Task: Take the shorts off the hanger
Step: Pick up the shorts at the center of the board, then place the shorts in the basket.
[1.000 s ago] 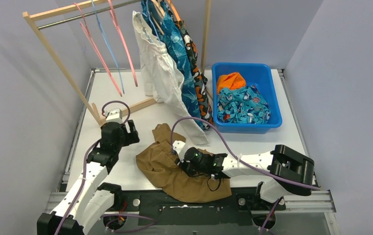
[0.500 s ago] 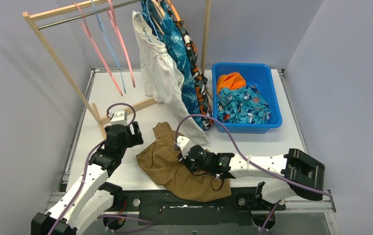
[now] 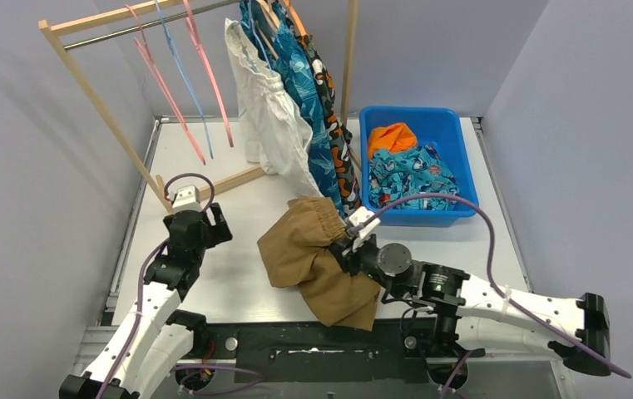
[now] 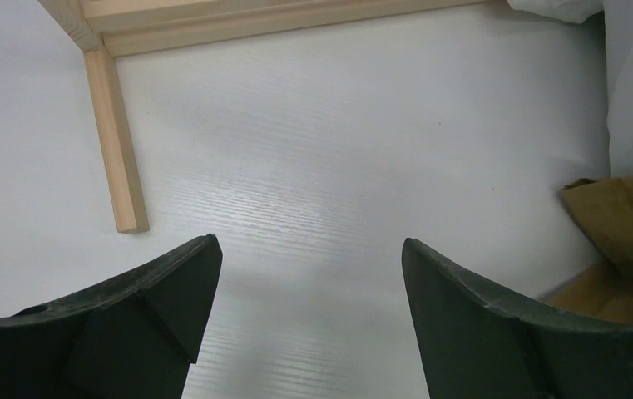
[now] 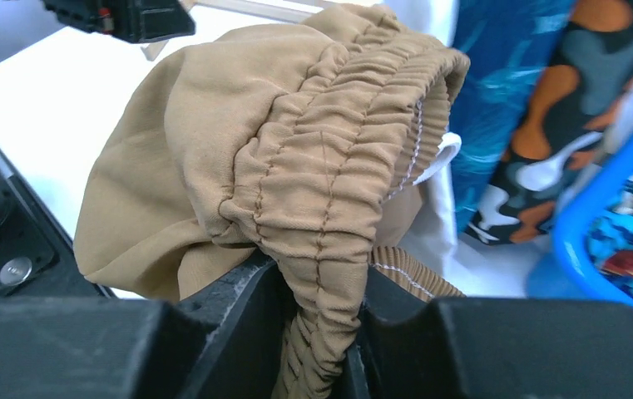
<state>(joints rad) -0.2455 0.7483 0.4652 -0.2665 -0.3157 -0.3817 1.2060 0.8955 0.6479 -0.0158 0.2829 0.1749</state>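
The brown shorts (image 3: 309,258) hang bunched from my right gripper (image 3: 348,246), lifted off the table in front of the rack. Up close, my right gripper (image 5: 321,278) is shut on their gathered elastic waistband (image 5: 329,166). White shorts (image 3: 267,108), blue patterned shorts (image 3: 300,75) and camouflage shorts (image 3: 331,96) hang on hangers from the rack's rod. My left gripper (image 3: 196,223) hovers over the table to the left of the brown shorts, open and empty (image 4: 309,243). A corner of the brown shorts (image 4: 625,216) shows at its right.
A blue bin (image 3: 465,166) at the back right holds orange shorts (image 3: 392,137) and teal shark-print shorts (image 3: 412,179). Empty pink and blue hangers (image 3: 167,79) hang at the rod's left. The rack's wooden foot (image 4: 117,141) lies just ahead of my left gripper.
My right gripper closed further on the brown shorts and carried them up and to the right, toward the bin. The left gripper shifted slightly and stayed open.
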